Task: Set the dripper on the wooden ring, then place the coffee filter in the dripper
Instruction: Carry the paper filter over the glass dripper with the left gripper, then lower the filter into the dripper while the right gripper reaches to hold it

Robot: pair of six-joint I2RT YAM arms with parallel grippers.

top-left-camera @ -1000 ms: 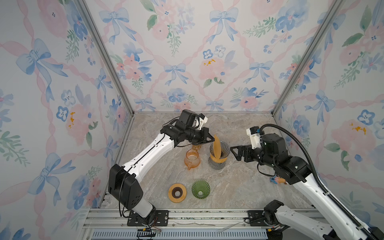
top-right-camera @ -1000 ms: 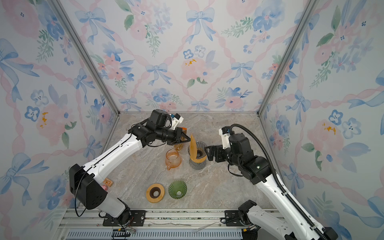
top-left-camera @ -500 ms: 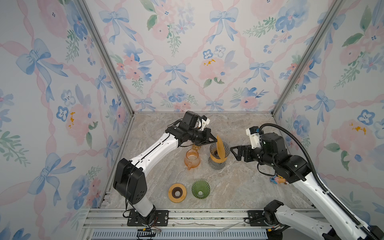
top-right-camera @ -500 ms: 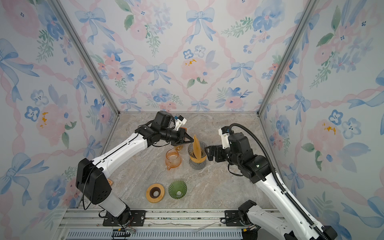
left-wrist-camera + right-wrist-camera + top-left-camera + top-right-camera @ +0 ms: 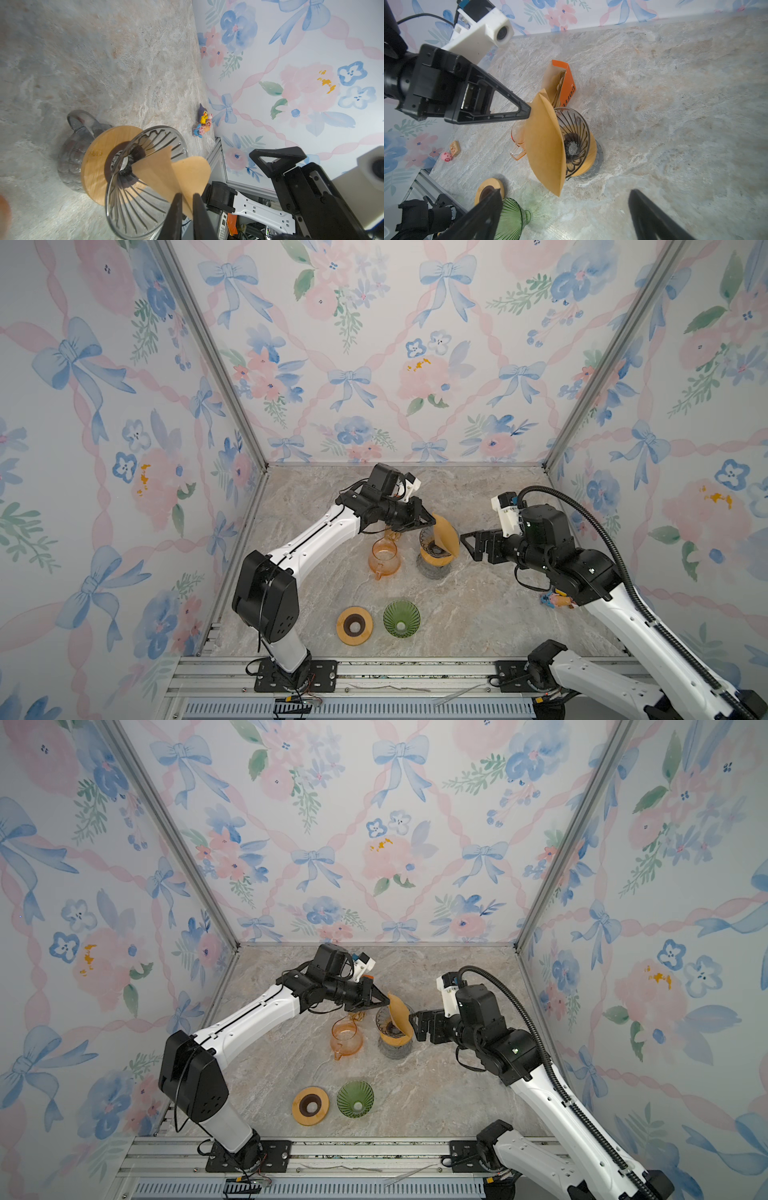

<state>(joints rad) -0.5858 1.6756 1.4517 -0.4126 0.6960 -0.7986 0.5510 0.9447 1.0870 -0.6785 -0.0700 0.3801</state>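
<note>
- Right gripper (image 5: 465,546): jaws spread wide, holding nothing, level with the dripper (image 5: 581,124) and just beside it.
- Left gripper (image 5: 431,523): above the dripper's rim, pinching the coffee filter's (image 5: 546,145) upper edge.
- Coffee filter: folded flat, leaning across the dripper's mouth and rim.
- Step: seating. The next move probably calls for letting go, then spreading the paper against the cone.

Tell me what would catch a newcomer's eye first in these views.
The brown coffee filter stands on edge over the clear glass dripper near the table's middle, its upper edge between the fingers of the left gripper. Just right of it the right gripper hangs wide open. The bow-and-flower wallpaper covers all three walls.
</note>
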